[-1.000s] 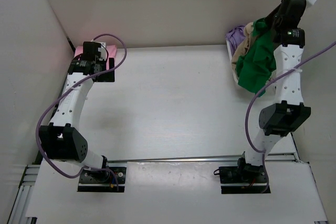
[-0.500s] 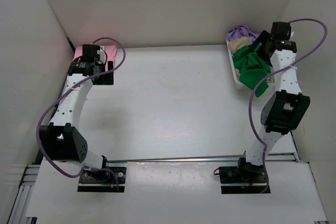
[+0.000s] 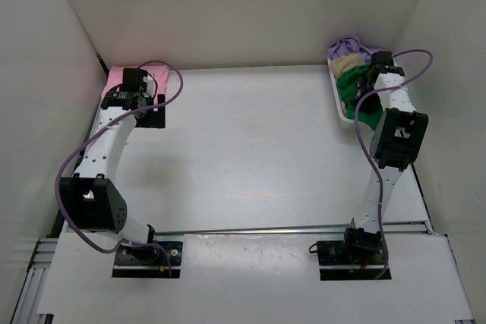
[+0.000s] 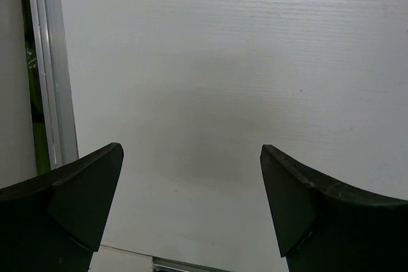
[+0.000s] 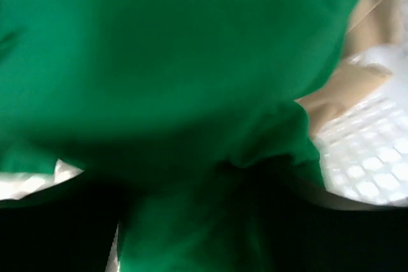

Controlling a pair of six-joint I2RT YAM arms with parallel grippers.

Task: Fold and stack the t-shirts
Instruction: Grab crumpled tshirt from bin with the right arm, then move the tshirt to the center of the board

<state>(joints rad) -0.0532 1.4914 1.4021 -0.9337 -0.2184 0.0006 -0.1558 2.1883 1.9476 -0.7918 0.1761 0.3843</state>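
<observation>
From above, the right gripper [image 3: 374,66] is low in the white basket [image 3: 339,108] at the far right corner. It is pushed into the green shirt [image 3: 353,89]. That shirt lies bunched on the tan shirt [image 3: 348,62] and the purple shirt [image 3: 345,45]. It is not clear from here if its fingers are apart or pinching cloth. If it grabs now, it may catch the tan shirt too, because the shirts are tangled together. Then two would come out at once, or the basket might slide. The pink shirt [image 3: 115,77] lies at the far left corner, with the left gripper [image 3: 143,89] at its edge. A second ago the right arm was up high with the green shirt hanging from it. Now the arm is down and the shirt is back in the basket. The left arm has hardly moved.

The left wrist view shows that gripper's fingers spread wide with nothing between them, just the table [image 4: 223,62].

The right wrist view is blurry and almost all green cloth. The fingers are hidden, so their state cannot be told.
</observation>
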